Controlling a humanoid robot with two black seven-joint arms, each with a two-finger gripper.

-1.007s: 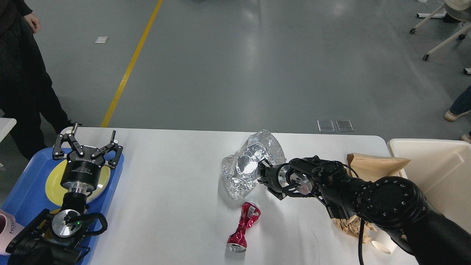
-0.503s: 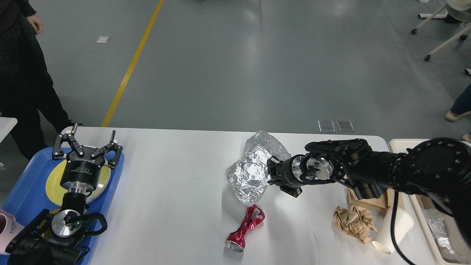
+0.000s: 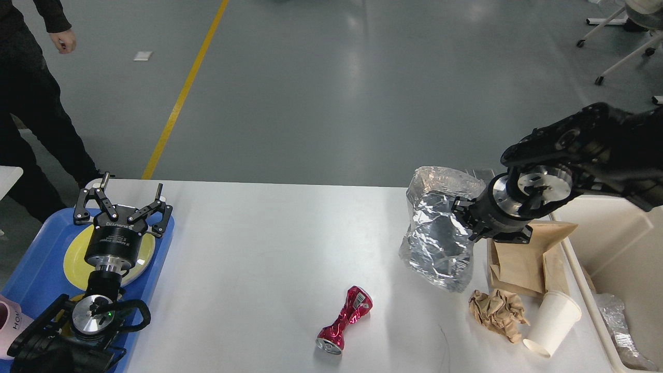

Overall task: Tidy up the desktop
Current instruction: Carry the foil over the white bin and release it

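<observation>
The white desktop [image 3: 259, 259] spans the view. My right gripper [image 3: 462, 215] is shut on a crumpled silver foil bag [image 3: 437, 235], which hangs lifted above the desktop's right part. On the desktop lie a crushed red can [image 3: 344, 320] near the front, a crumpled brown paper ball [image 3: 496, 311], a tipped white paper cup [image 3: 552, 322] and an open brown paper bag [image 3: 523, 254]. My left gripper [image 3: 123, 203] stands open above a yellow plate [image 3: 77, 256] on the blue tray [image 3: 36, 259], holding nothing.
A cream bin [image 3: 621, 243] stands past the desktop's right edge with foil scraps inside. A person in black [image 3: 31, 103] stands at the far left. A pink cup [image 3: 10, 321] shows at the left edge.
My right gripper has lifted the foil bag off the desktop and carried it right, toward the cream bin. More of the brown paper bag came into view. The left arm stayed still.
</observation>
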